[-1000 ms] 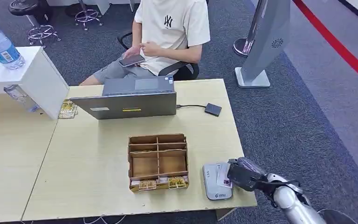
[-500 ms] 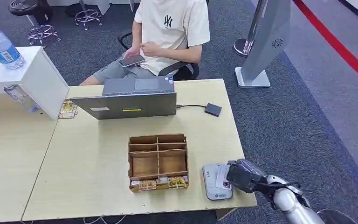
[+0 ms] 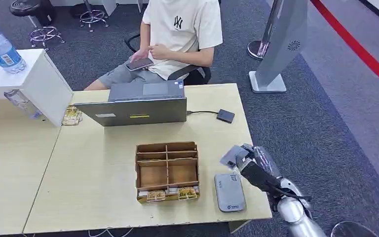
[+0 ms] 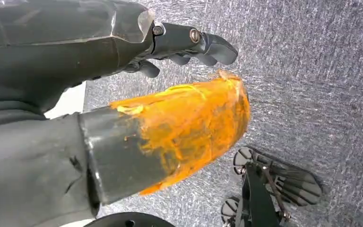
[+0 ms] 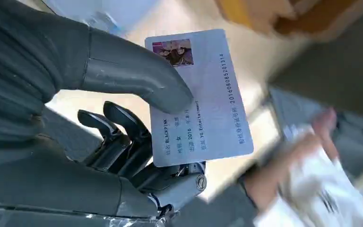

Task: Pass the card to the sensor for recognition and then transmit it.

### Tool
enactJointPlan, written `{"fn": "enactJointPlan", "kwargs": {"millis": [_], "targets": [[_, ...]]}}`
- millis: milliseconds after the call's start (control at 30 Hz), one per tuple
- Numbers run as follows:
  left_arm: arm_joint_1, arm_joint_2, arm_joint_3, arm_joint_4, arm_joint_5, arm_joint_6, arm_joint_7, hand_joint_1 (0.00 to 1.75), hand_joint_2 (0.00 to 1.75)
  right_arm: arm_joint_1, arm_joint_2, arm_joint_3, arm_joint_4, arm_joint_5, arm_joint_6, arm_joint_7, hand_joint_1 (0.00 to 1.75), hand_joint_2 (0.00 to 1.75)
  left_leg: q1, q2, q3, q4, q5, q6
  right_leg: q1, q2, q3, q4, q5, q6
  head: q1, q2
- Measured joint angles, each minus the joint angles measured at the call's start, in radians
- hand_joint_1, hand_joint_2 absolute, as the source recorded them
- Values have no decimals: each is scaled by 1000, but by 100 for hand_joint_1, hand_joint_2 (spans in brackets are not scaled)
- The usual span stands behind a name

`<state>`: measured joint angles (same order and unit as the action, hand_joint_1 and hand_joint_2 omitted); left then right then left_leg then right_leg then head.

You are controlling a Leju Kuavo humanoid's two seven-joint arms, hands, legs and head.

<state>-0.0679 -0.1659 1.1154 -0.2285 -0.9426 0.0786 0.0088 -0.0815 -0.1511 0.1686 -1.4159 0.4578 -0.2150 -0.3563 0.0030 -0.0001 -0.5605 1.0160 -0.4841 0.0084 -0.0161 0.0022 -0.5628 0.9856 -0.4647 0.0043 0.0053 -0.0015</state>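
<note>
My right hand [image 3: 251,165] is raised above the table's right edge and pinches a pale ID card [image 3: 228,157] between thumb and fingers. Up close, the card [image 5: 203,94] carries a small photo and printed text, with the thumb [image 5: 137,80] pressed on its face. The grey card sensor [image 3: 229,191] lies flat on the table just below the hand, right of the wooden compartment box [image 3: 167,171]. My left hand [image 4: 189,45] hangs over the carpet with its fingers curled and nothing in it.
A laptop [image 3: 137,105] stands at the table's far side with a small black device [image 3: 225,116] cabled to it. A person [image 3: 177,34] sits behind it holding a phone. A white box with a water bottle [image 3: 1,49] is at the left.
My right hand lifted the card off the sensor and rose toward the far side of the table. The sensor's top now lies bare.
</note>
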Motion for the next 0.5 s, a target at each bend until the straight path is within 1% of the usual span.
{"fn": "enactJointPlan", "kwargs": {"millis": [100, 267, 333, 400, 467, 500], "targets": [[-1, -2, 0, 0, -2, 1, 0, 0, 0, 4, 31, -17, -39, 9, -19, -3, 175, 175, 0, 0, 0, 0, 0, 0, 0, 0, 0, 0, 0, 0, 0, 0], [-1, -3, 0, 0, -3, 3, 0, 0, 0, 15, 58, -30, -71, 10, -27, -12, 175, 175, 0, 0, 0, 0, 0, 0, 0, 0, 0, 0, 0, 0, 0, 0], [-1, -3, 0, 0, -11, 3, -2, 0, 0, 18, 73, -41, -81, 2, -59, -39, 175, 175, 0, 0, 0, 0, 0, 0, 0, 0, 0, 0, 0, 0, 0, 0], [-1, -3, 0, 0, -21, 3, -5, 0, 0, 21, 96, -49, -110, 11, -117, -78, 175, 175, 0, 0, 0, 0, 0, 0, 0, 0, 0, 0, 0, 0, 0, 0], [-1, -3, 0, 0, -33, 3, -7, 0, 0, 21, 112, -50, -138, 30, -164, -102, 175, 175, 0, 0, 0, 0, 0, 0, 0, 0, 0, 0, 0, 0, 0, 0], [-1, -3, 0, 0, -35, 3, -8, 0, 0, 21, 116, -50, -143, 35, -173, -106, 175, 175, 0, 0, 0, 0, 0, 0, 0, 0, 0, 0, 0, 0, 0, 0]]}}
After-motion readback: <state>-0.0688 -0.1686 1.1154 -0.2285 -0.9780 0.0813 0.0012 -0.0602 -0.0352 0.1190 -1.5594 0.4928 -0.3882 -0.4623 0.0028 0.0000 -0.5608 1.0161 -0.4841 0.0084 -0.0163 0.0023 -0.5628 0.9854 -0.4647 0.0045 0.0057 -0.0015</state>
